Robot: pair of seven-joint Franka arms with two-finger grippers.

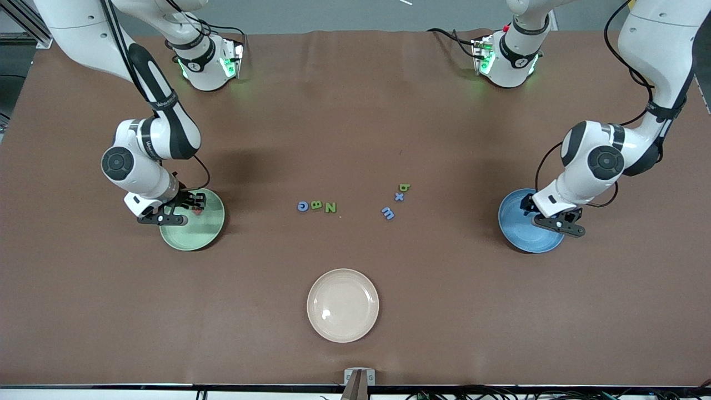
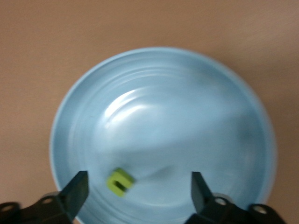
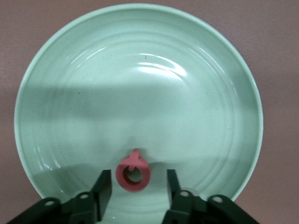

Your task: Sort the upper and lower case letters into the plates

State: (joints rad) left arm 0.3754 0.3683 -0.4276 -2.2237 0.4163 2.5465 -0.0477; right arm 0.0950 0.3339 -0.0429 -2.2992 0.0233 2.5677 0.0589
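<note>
Brown tabletop (image 1: 355,111). Right claw (image 3: 135,189), open over the mint plate (image 1: 214,233), flanks pink Q (image 3: 133,174); left claw (image 2: 140,186), open, has green n (image 2: 120,181) in the blue plate (image 1: 514,230). Six letters (image 1: 316,206) remain unsorted.

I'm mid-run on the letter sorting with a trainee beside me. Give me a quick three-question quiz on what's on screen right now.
1. True or false: the small green letter n lies in the round sky blue plate.
2. Which letter is between the open right gripper's fingers, over the round mint green plate? A) pink Q B) blue G C) green N
3. How many letters lie on the round cream-beige plate?

Key: 1 true; 2 A; 3 none.
</note>
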